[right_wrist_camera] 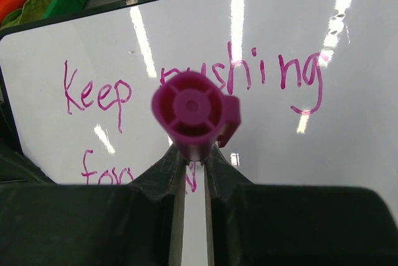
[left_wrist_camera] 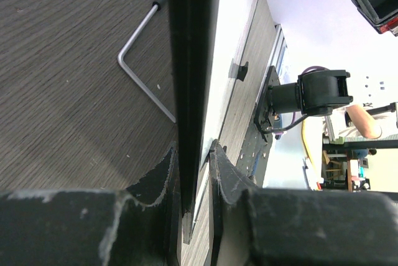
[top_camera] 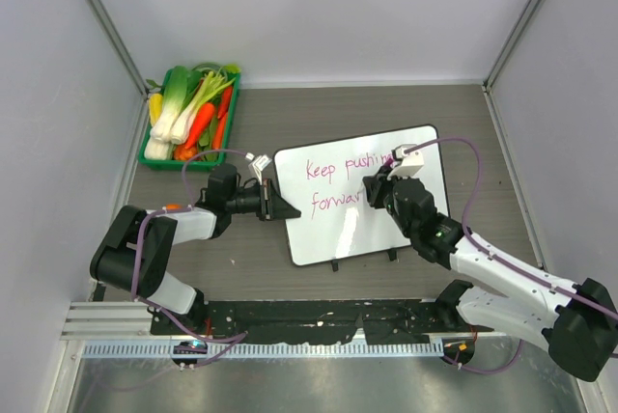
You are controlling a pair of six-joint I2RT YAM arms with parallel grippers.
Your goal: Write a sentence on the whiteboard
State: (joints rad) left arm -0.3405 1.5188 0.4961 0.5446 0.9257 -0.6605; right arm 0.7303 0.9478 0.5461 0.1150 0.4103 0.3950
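Observation:
The whiteboard point(top_camera: 340, 225) stands tilted on the table with pink writing "Keep pushing forwar". My left gripper point(top_camera: 277, 208) is shut on its left edge; in the left wrist view the black rim point(left_wrist_camera: 189, 92) runs edge-on between my fingers point(left_wrist_camera: 194, 160). My right gripper point(top_camera: 379, 187) is over the board's middle right, shut on a magenta marker point(right_wrist_camera: 191, 112), seen end-on with its tip hidden against the board point(right_wrist_camera: 348, 117) beside the word "forwar".
A green tray point(top_camera: 154, 155) of toy vegetables stands at the back left. A bent metal rod point(left_wrist_camera: 138, 61) lies on the table under the board's side. Grey walls close in the table on three sides.

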